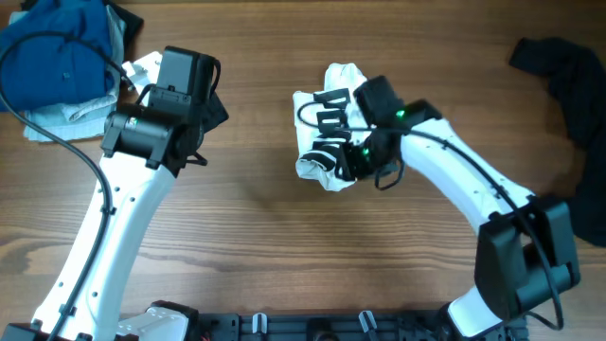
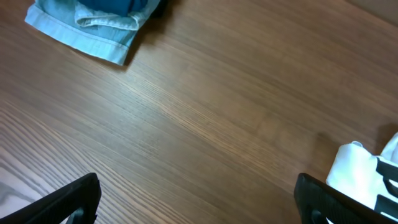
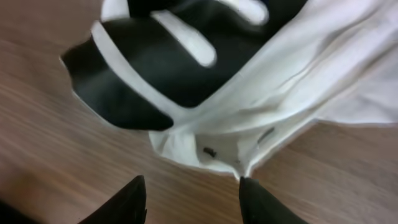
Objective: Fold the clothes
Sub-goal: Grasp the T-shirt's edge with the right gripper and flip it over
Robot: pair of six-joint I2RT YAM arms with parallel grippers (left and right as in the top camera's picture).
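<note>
The clothes in play are a white T-shirt with bold black lettering [image 1: 327, 133], bunched into a compact bundle at the table's centre, and a black garment [image 1: 568, 85] lying crumpled at the far right. My right gripper [image 1: 352, 163] hovers at the shirt's lower right corner. In the right wrist view, its jaws [image 3: 189, 186] stand apart over bare wood, and the shirt's hem [image 3: 249, 112] lies just ahead, brushing the right fingertip [image 3: 249, 186]. My left gripper [image 2: 198, 183] is wide open above bare table left of the shirt [image 2: 360, 168], holding nothing.
A pile of blue and light-blue garments [image 1: 57, 57] sits at the table's far left corner; its denim hem [image 2: 93, 25] shows in the left wrist view. Wooden tabletop [image 1: 265, 237] stretches between the arms toward the front edge.
</note>
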